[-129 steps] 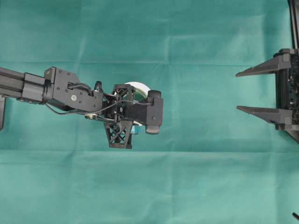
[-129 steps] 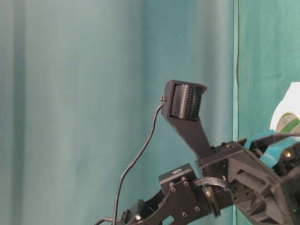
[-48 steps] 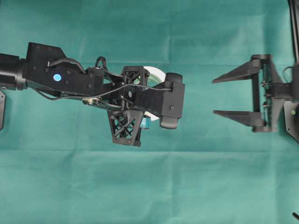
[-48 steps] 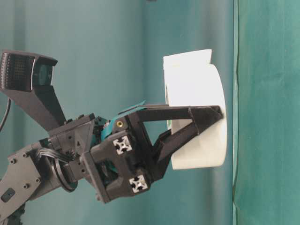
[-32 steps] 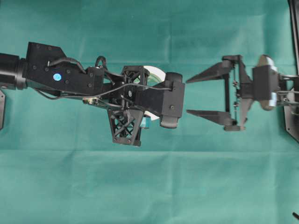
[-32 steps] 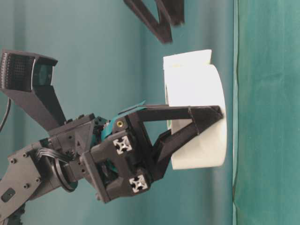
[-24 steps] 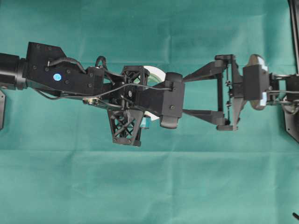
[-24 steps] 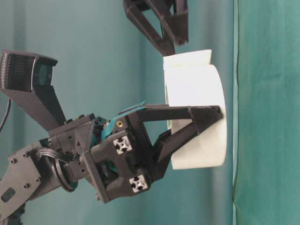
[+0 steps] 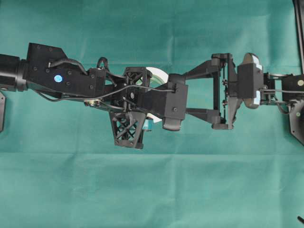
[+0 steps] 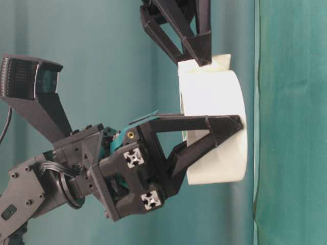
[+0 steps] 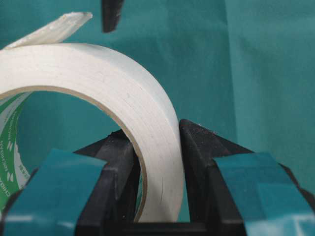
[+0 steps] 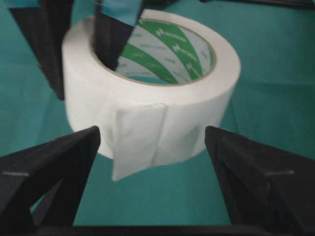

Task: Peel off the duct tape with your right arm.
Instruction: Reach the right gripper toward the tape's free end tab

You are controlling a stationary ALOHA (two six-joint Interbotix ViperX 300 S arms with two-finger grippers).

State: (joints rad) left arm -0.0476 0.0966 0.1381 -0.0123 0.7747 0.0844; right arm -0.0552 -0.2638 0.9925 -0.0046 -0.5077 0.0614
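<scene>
**Right gripper wide open around the tape tab**

Your tape is a white roll with a green-printed core and a short loose tab hanging off its near side. It sits above the green cloth, pinched through its wall by the left gripper, one teal-patched finger inside the core, one outside. Your right fingers stand fully apart either side of the tab, touching nothing.
</scene>
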